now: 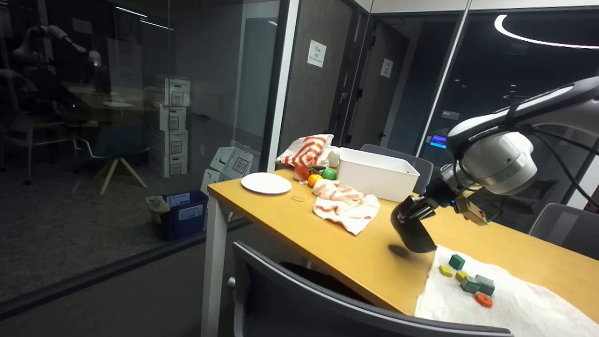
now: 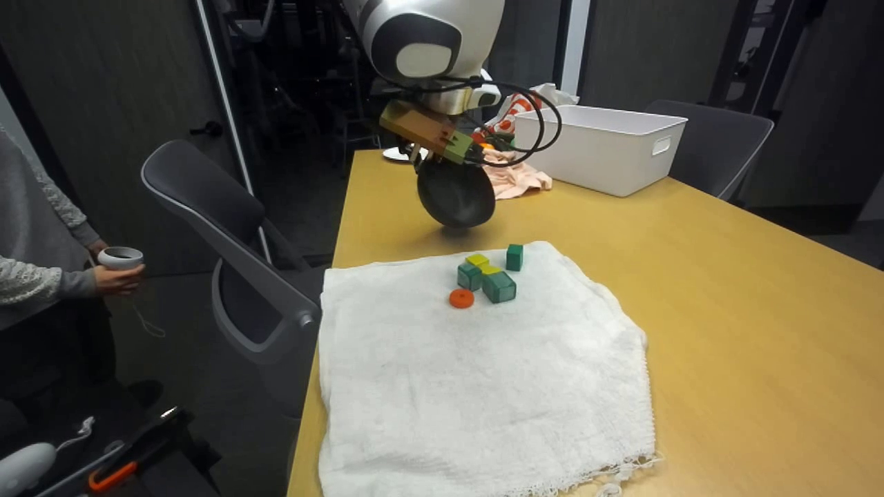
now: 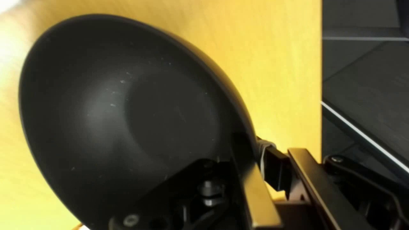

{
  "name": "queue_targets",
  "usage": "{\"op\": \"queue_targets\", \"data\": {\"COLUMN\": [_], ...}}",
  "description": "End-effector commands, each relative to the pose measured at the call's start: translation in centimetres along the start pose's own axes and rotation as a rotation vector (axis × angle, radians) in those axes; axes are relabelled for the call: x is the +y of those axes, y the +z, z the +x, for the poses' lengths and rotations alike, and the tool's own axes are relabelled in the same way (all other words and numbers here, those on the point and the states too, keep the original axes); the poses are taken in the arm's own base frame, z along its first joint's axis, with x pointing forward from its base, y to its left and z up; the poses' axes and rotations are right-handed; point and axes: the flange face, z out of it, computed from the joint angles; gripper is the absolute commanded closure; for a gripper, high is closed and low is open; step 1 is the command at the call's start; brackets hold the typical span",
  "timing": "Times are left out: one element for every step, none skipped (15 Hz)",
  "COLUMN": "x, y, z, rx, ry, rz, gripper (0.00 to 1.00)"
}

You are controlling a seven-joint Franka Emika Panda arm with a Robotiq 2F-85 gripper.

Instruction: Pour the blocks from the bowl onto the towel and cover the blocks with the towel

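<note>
Empty bowl [image 3: 127, 105] being held tilted under claw [image 3: 255, 152], presumably for pouring.
Rim [image 3: 220, 84] being pinched between barely parted jaws; blocks [image 2: 498, 287] being borne on towel [image 2: 476, 386], claw-side end, likely for covering.

No text was legible in any view. What print there was, all in an exterior view: paper sign [image 1: 317, 53] on a dark door [image 1: 306, 98], several lines, too blurry to read. Same for a smaller paper sign [image 1: 386, 68] on the farther door [image 1: 379, 98]: lines showed, words didn't resolve. Stacked white boxes [image 1: 165, 146] each carried a QR-like square [image 1: 177, 98] with fine print, unreadable. Another QR-like square showed on a tilted box [image 1: 241, 164] near the blue bin [image 1: 189, 228]. Bin itself had two white labels [image 1: 190, 212], lettering too small. Small pale plate [image 1: 450, 114] at the dark glass [image 1: 486, 84]: marking unclear. Blue-lit panel [image 1: 438, 141] to its lower left: content too small to make out.
</note>
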Motion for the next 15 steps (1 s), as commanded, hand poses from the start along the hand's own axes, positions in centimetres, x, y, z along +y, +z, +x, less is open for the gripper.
{"op": "queue_targets", "data": {"x": [0.1, -0.5, -1.1, -1.9, -2.7, -3.3, -3.7, -3.8, -3.5, -3.2, -3.1, -3.1, -3.2, -3.4, -3.6], "y": [1.0, 1.7, 2.2, 2.8, 3.3, 3.8, 4.3, 4.7, 4.9, 4.9, 4.8, 4.5, 3.8, 3.1, 2.0], "z": [1.4, 1.6, 1.8, 2.0, 2.2, 2.4, 2.5, 2.4, 2.2, 2.0, 1.8, 1.7, 1.8, 1.9, 2.0], "rx": [-0.005, -0.014, -0.021, -0.023, -0.029, -0.034, -0.046, -0.062, -0.077, -0.082, -0.087, -0.082, -0.073, -0.069, -0.051], "ry": [-0.048, -0.063, -0.073, -0.067, -0.070, -0.079, -0.081, -0.081, -0.068, -0.048, -0.036, -0.029, -0.020, -0.016, -0.002], "rz": [-0.176, -0.205, -0.224, -0.219, -0.223, -0.235, -0.245, -0.258, -0.262, -0.262, -0.257, -0.259, -0.269, -0.270, -0.280], "gripper": [0.94, 0.94, 0.94, 0.95, 0.95, 0.94, 0.74, 0.65, 0.60, 0.52, 0.44, 0.37, 0.29, 0.22, 0.13]}}
